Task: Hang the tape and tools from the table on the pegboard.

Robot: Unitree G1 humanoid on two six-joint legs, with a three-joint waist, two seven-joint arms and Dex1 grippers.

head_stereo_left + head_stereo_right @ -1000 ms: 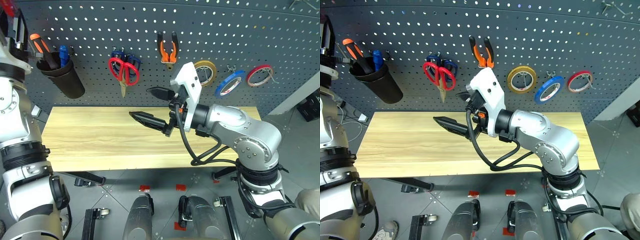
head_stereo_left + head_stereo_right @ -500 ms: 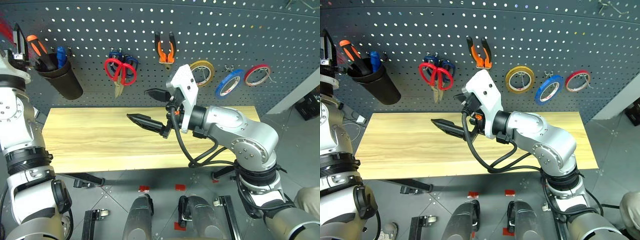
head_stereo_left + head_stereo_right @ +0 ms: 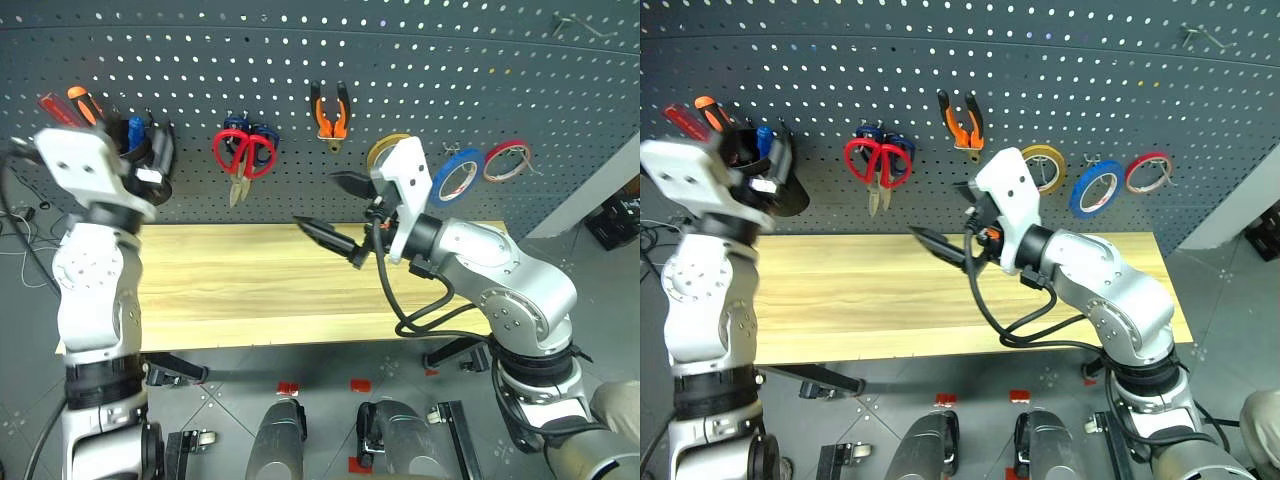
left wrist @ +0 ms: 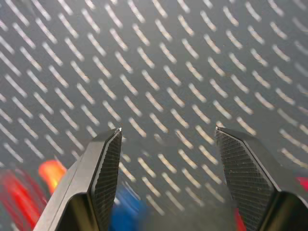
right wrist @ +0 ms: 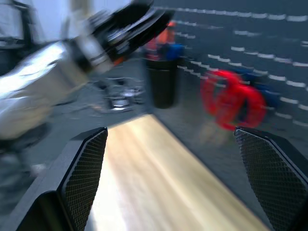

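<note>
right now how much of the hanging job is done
Looks essentially done: blue tape, red scissors and pliers hang on the pegboard, and a translucent red-handled screwdriver stands in the black cup. Both the left gripper and right gripper are open and empty. The table holds no tools.

No readable text anywhere — no labels, brands, numbers or signs on the pegboard (image 3: 520,80), the hanging tools, the tape rolls or the table (image 3: 220,290) — nothing legible to report.
</note>
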